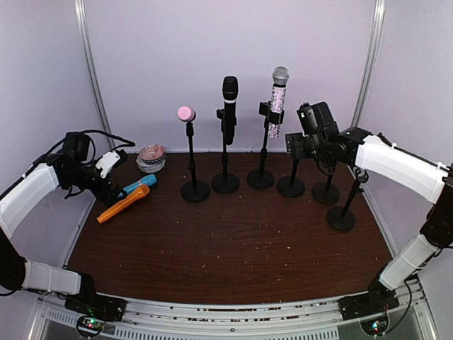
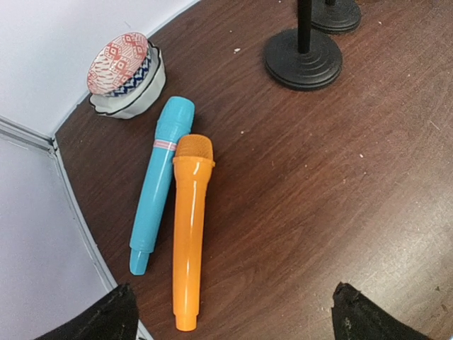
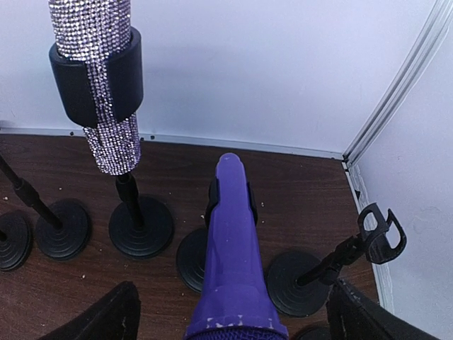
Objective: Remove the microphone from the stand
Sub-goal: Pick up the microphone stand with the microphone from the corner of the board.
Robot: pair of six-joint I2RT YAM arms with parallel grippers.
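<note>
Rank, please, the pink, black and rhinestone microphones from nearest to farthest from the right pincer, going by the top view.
1. Rhinestone microphone, on the stand just left of the right pincer.
2. Black microphone, on the next stand leftward.
3. Pink microphone, on the leftmost stand.

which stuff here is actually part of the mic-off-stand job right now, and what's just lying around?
In the job:
- purple microphone
- its stand
- right gripper, open, a finger on either side of it

Lying about:
- orange microphone and blue microphone, lying flat
- bowl
- empty stand
- glitter microphone, black microphone, pink microphone: clipped in other stands, untouched
</note>
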